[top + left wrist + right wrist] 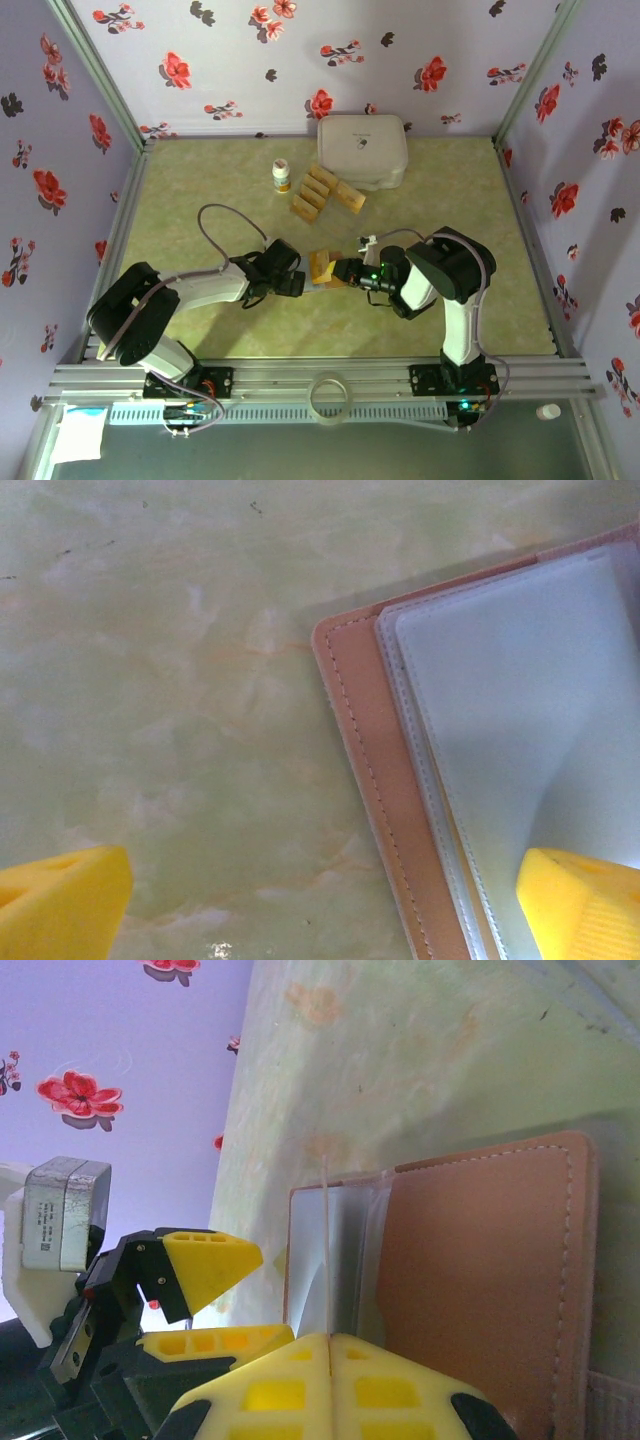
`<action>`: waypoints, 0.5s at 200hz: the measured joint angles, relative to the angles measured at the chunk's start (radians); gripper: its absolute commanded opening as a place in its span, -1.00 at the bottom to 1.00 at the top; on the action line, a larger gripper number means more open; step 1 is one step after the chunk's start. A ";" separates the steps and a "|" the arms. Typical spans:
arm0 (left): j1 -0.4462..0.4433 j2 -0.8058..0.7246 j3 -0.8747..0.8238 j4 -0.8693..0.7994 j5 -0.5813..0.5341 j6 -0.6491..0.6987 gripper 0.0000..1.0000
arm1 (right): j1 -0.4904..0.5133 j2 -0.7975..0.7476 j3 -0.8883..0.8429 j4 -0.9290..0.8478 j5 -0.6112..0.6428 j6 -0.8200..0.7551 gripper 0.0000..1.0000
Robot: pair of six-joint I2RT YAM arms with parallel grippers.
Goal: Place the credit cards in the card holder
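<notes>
Green-marbled tabletop, flowered walls on three sides, and all the action is at the near middle. Start at the right gripper: its yellow fingers are pressed tight together, and a thin card stands up out of the seam between them. From the wrist it shows edge-on, pinched by its near end. Its far end is right at the open card holder, lined up with the pale pockets beside the pinkish-tan cover. Whether the edge is already inside a pocket I can't tell.

Over to the left gripper: jaws spread wide, nothing held. One fingertip is over the clear pocket sheets and seems to rest on them; the other is out over bare table to the left. My read is that it's pinning the holder flat.

Handling call: that card is light, stiff and slick, so an end pinch is right, leaving most of its length free to slide in. It could skate or twist if it meets the pocket mouth crooked. The holder looks soft, floppy and light, and it'll likely scoot unless it's pressed down on its pockets or cover edge.

Further out, the other credit cards lie in a loose row toward the far side, just in front of a white box, with a small bottle to their left.
</notes>
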State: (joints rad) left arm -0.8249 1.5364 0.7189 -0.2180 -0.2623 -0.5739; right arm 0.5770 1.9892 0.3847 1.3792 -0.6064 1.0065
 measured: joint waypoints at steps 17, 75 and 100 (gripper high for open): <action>0.000 0.000 0.000 0.001 0.000 0.000 0.99 | 0.001 0.001 0.000 0.003 0.000 0.000 -1.00; 0.000 0.000 -0.002 0.003 0.000 0.000 0.99 | 0.003 0.010 -0.010 0.032 -0.001 0.000 -1.00; 0.000 0.000 -0.003 0.006 0.000 0.000 0.99 | 0.003 0.014 -0.014 0.046 0.000 0.000 -1.00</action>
State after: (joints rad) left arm -0.8249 1.5364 0.7158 -0.2123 -0.2623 -0.5739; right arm 0.5804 2.0033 0.3710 1.4254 -0.6067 1.0061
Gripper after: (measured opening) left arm 0.997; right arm 0.040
